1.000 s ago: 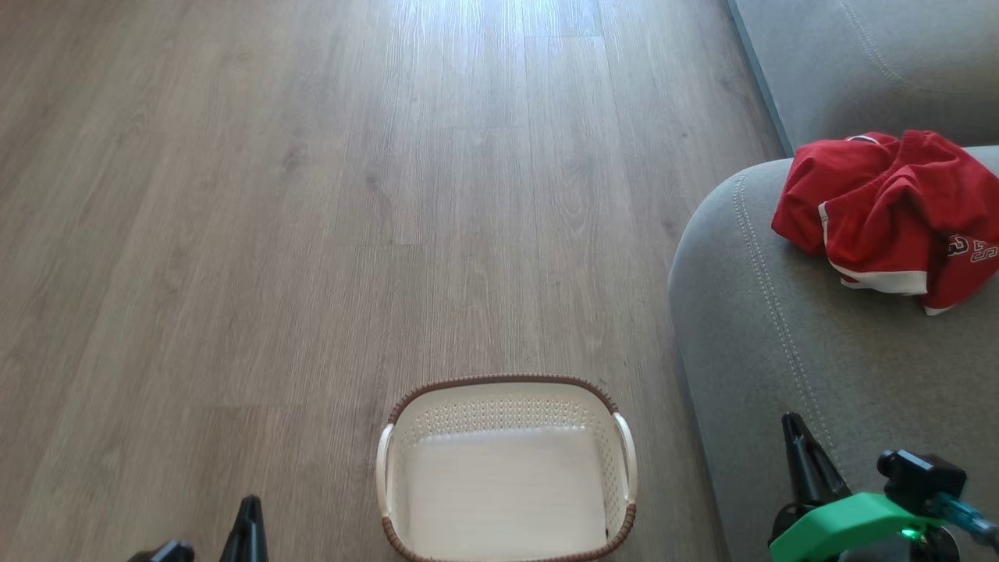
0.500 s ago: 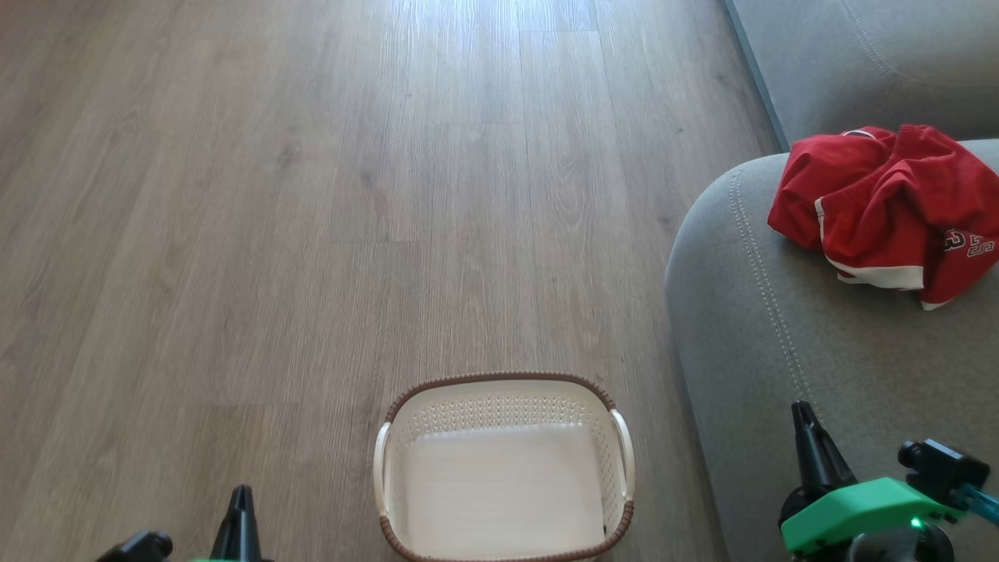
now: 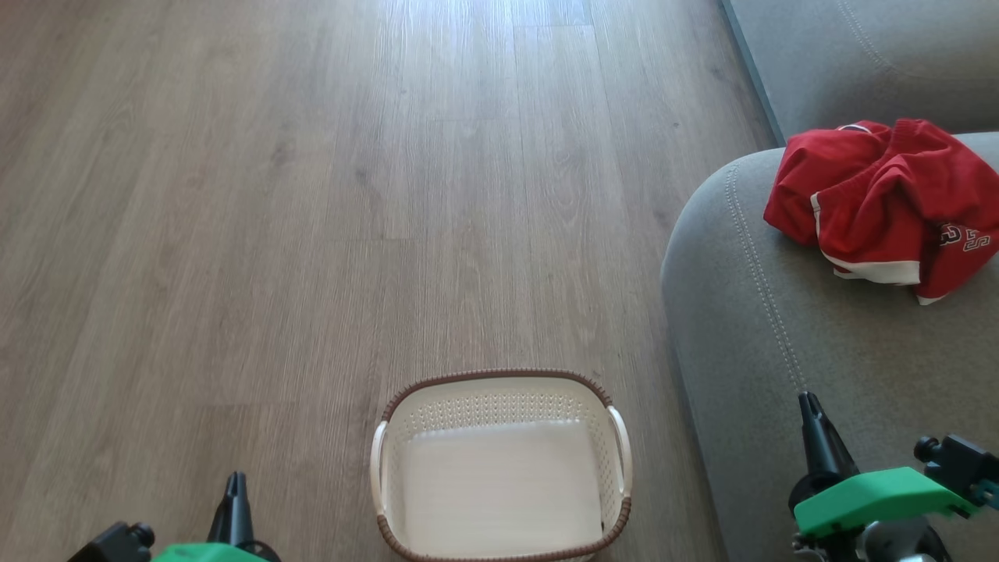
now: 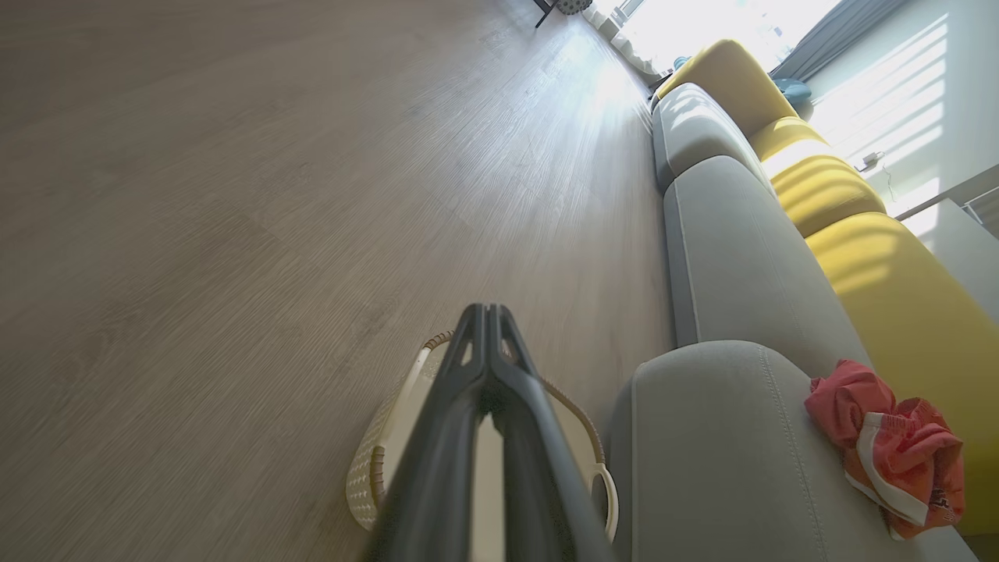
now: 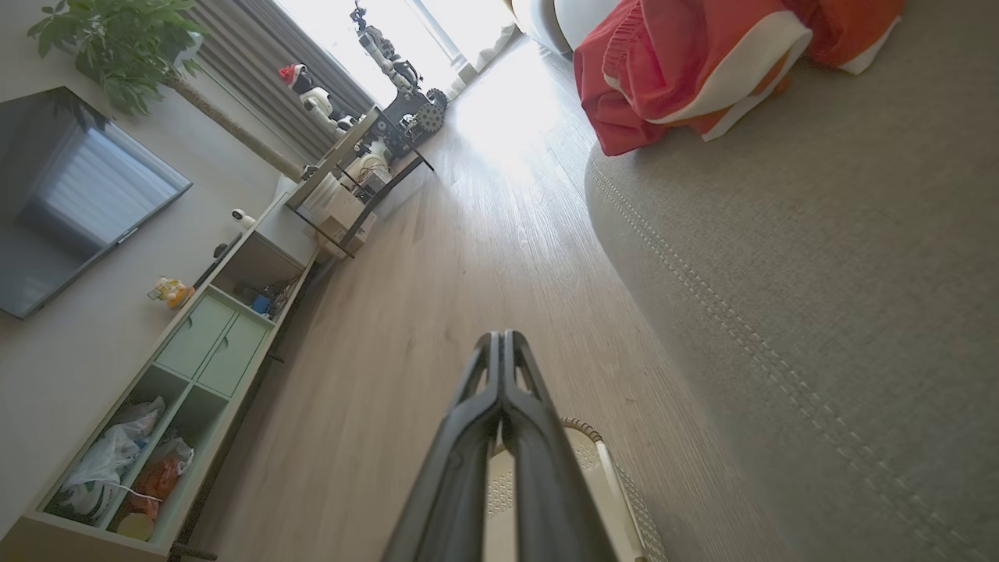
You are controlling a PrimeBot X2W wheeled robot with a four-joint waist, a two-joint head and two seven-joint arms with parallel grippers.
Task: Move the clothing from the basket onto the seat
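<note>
The clothing (image 3: 882,203) lies crumpled on the seat (image 3: 780,343) at far right, its long axis running left to right, the lettered end pointing right. The basket (image 3: 499,406) stands on the floor (image 3: 273,234) near centre, handles left and right. Left gripper (image 3: 232,480) and right gripper (image 3: 808,400) are both clenched, grasping nothing

Strong daylight pours in from the bright windows (image 4: 702,23) at the far end, blown out to white. It lays a pale glare along the grey-brown wood-plank floor (image 3: 476,39) and catches the large light grey fabric sofa (image 4: 695,117). Shadows are faint. Both wrist views bow at their edges, and the floor looks soft there.
</note>
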